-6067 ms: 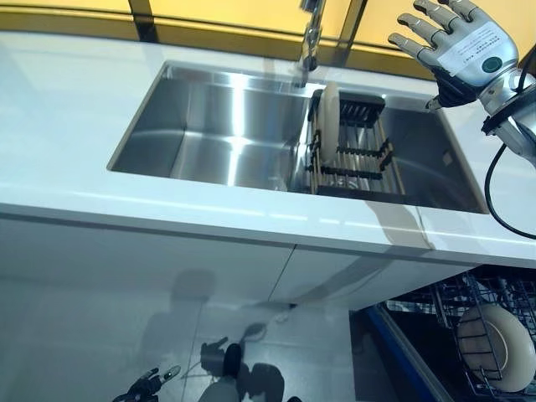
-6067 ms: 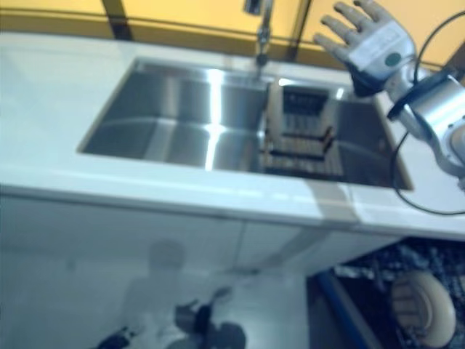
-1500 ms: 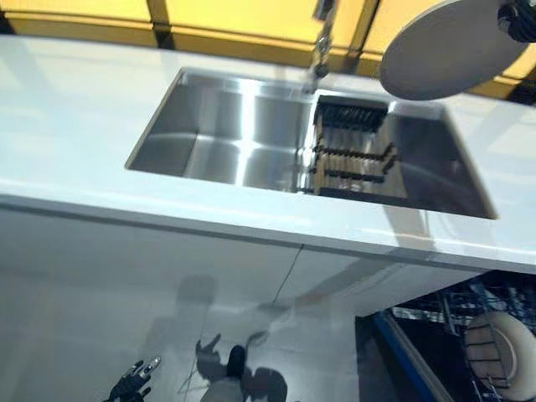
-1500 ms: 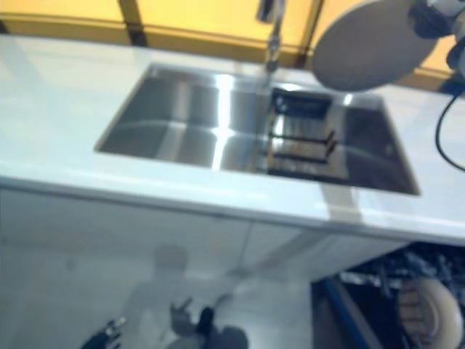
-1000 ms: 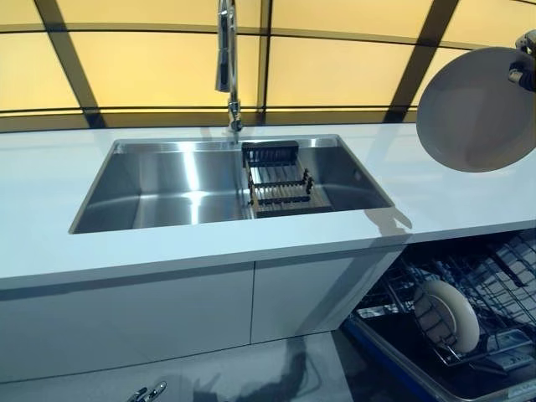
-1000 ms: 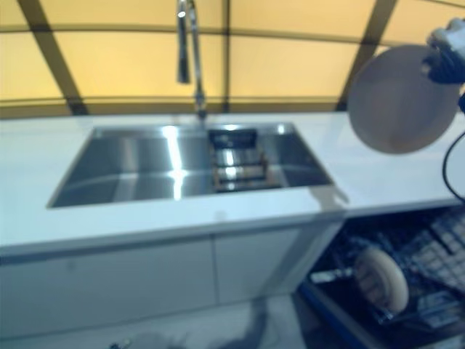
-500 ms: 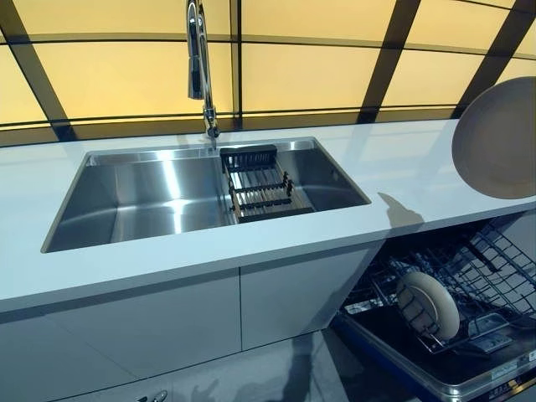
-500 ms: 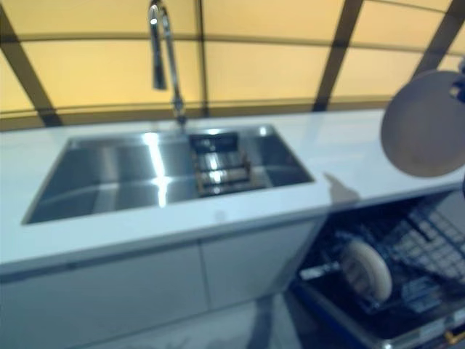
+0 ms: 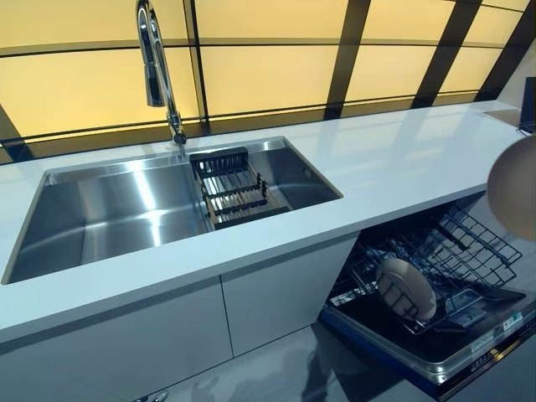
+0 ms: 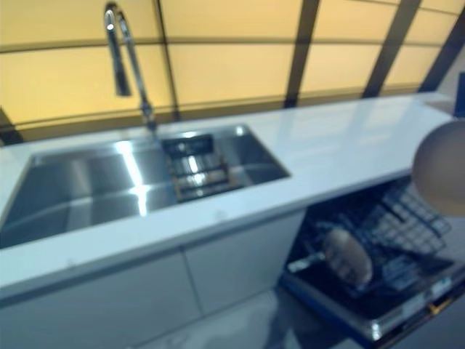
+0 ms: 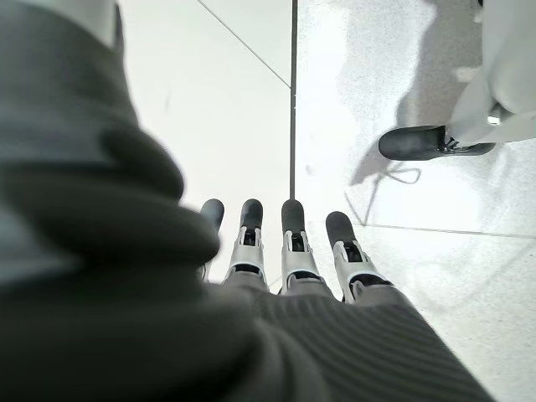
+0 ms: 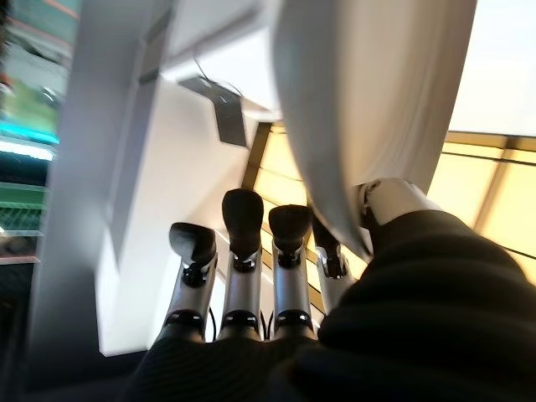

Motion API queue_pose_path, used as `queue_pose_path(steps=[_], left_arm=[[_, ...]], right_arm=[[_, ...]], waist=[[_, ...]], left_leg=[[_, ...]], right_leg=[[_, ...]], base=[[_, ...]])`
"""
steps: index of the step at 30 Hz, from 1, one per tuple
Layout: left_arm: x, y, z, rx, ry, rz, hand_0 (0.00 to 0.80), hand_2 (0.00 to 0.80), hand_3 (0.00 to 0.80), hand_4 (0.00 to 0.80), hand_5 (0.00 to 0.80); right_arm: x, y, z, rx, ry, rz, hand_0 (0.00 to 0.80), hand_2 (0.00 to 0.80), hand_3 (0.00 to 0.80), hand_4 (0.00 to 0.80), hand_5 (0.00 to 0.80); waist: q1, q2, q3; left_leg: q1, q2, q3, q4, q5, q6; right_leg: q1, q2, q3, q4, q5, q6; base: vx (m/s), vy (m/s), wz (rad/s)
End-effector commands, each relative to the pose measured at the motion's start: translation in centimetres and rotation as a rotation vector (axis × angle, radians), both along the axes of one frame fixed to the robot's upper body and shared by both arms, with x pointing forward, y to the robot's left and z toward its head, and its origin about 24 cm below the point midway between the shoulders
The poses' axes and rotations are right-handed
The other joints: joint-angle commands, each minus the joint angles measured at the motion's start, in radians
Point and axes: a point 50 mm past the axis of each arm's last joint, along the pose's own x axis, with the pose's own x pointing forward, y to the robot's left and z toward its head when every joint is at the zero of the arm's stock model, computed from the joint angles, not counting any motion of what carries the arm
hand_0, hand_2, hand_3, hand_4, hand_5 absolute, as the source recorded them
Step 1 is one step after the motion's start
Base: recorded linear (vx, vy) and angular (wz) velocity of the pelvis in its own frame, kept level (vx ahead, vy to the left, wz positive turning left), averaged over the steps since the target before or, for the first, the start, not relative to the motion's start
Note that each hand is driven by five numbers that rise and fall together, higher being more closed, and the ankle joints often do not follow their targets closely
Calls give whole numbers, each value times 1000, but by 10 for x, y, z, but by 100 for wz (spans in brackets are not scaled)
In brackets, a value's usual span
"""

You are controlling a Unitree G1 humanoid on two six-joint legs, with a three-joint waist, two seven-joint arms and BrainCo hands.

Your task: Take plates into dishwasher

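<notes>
Your right hand (image 12: 251, 285) pinches a white plate (image 12: 368, 109): in its wrist view the thumb presses one face of the plate near the rim while the straight, dark-tipped fingers (image 12: 241, 219) stand just beside the other face. In the left eye view that plate (image 9: 512, 186) shows only at the right edge of the frame, held on edge in the air, in front of the counter's right part and above the open dishwasher (image 9: 435, 293). The hand itself is out of frame there.

Below it, at lower right, you see the dishwasher's wire rack (image 9: 469, 247) pulled out, and a second plate (image 9: 405, 289) stands upright in it, toward the rack's left part. The held plate and the racked one are well apart.

Left of the dishwasher run white cabinet fronts (image 9: 276, 293) under the counter. The steel sink (image 9: 100, 209) fills the left centre of the frame, with a small dark drainer (image 9: 230, 188) at its right end, no plate in it. The tap (image 9: 155, 63) rises behind the sink at upper left.

Your left hand (image 11: 285, 251) hangs low with fingers straight and relaxed, holding nothing, over a pale floor (image 11: 377, 276); your own dark foot (image 11: 431, 142) shows at that view's upper right.
</notes>
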Motion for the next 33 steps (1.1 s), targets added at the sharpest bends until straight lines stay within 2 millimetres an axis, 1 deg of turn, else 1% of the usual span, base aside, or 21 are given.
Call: queue_pose_path(steps=[1,4,7,11,14,22,29,33], left_arm=[[15,4,4,30,-15,-55,0,0,0,0,0],[18,6,5,34,-21,-55,0,0,0,0,0],[19,6,5,37,-22,-49,0,0,0,0,0],[19,3,4,31,-18,-49,0,0,0,0,0],[20,0,3,24,-18,-52,0,0,0,0,0],[19,-5,2,0,-22,-61,0,0,0,0,0],[19,-7,1,-2,-24,-61,0,0,0,0,0],[22,-8,2,-6,-34,-62,0,0,0,0,0]], right_arm=[[-17,-12,34,74,-199,-63,800,800,800,800,800],[-17,-16,22,143,-219,-86,800,800,800,800,800],[-17,-20,14,201,-276,-116,800,800,800,800,800],[-18,-24,0,219,-326,-161,800,800,800,800,800],[-15,-23,-6,215,-346,-167,800,800,800,800,800],[-13,-23,-17,224,-412,-228,800,800,800,800,800],[-8,-20,-28,251,-418,-242,800,800,800,800,800],[-5,-18,-27,263,-429,-241,800,800,800,800,800]], waist=[[36,-7,5],[32,0,12],[30,8,17],[29,23,23],[32,34,30],[41,61,41],[47,77,50],[50,87,64]], left_leg=[[135,-36,7,4,-226,50],[132,-35,12,4,-226,51],[130,-35,15,4,-227,52],[125,-35,17,4,-226,53],[120,-36,13,4,-225,53],[114,-40,4,4,-223,52],[111,-43,-1,4,-221,52],[104,-45,-4,4,-218,51]], right_leg=[[-35,38,-41,2,5,64],[-41,38,-37,2,8,65],[-46,38,-34,2,9,65],[-54,36,-31,2,9,64],[-57,34,-33,2,9,64],[-59,29,-42,2,5,61],[-59,26,-47,2,4,59],[-66,22,-49,2,5,57]], base=[[16,-34,-5],[11,-36,-8],[9,-32,-10],[13,-35,-4],[0,0,0],[0,0,0],[0,0,0],[0,0,0]])
